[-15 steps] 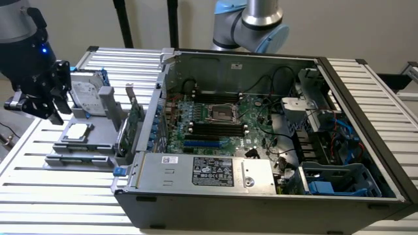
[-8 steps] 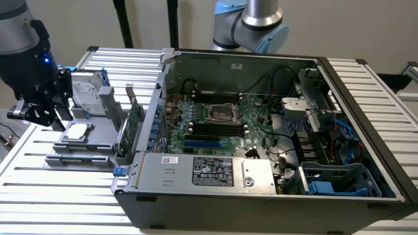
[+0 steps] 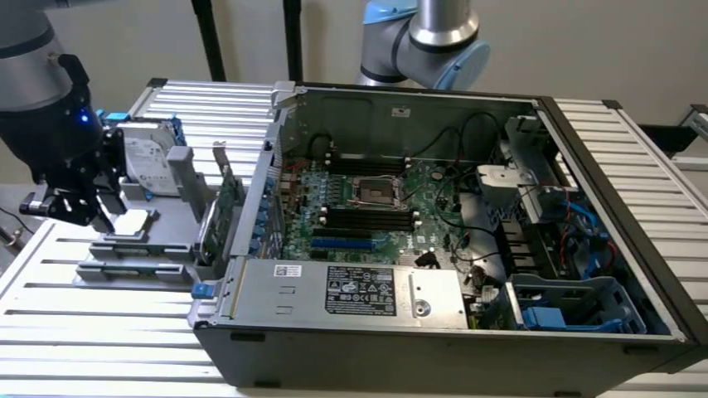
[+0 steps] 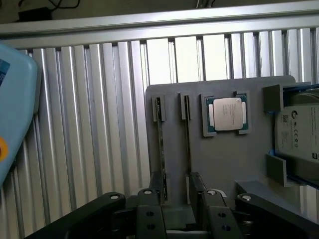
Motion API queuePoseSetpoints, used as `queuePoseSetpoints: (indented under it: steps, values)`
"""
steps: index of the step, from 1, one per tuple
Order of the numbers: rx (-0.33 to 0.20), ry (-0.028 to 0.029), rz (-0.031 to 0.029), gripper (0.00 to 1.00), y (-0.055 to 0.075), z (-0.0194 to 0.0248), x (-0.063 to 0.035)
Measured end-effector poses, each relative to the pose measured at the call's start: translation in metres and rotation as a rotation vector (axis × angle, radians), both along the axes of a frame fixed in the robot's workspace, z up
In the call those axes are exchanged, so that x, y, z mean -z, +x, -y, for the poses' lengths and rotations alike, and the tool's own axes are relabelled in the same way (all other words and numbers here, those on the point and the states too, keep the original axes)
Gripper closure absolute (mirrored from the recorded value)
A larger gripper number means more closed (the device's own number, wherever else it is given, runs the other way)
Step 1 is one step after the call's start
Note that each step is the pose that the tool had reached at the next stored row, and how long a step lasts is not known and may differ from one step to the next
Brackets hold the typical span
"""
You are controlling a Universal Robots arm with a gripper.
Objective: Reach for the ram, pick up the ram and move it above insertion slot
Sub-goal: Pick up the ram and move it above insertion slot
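Note:
Two thin ram sticks (image 4: 162,144) (image 4: 188,144) stand on edge, side by side, in a grey holder plate (image 4: 224,164). My gripper (image 4: 177,201) hangs over their near ends. Its black fingers (image 4: 149,209) are open and hold nothing, with the sticks' ends running into the gap between them. In the exterior view my gripper (image 3: 94,217) is at the exterior view's left, outside the open computer case (image 3: 443,332). The long black insertion slots (image 3: 366,219) lie parallel on the green motherboard inside the case, well away from my gripper.
A silver processor (image 4: 227,113) and a hard drive (image 4: 299,137) sit on the same holder. A wider green card (image 3: 227,207) stands upright between holder and case. A second arm (image 3: 432,37) rises behind the case. A pale blue casing (image 4: 15,109) is nearby.

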State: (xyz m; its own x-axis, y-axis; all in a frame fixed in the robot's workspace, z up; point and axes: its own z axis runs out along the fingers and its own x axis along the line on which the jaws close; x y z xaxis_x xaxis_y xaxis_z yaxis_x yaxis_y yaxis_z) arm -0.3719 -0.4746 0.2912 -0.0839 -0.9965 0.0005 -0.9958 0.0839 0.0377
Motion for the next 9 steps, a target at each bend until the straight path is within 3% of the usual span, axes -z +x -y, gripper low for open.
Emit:
queuePoseSetpoints:
  steps: [9]
  values:
    - [-0.002, -0.0001, -0.0004, 0.64, 0.000, 0.0051, 0.0164]
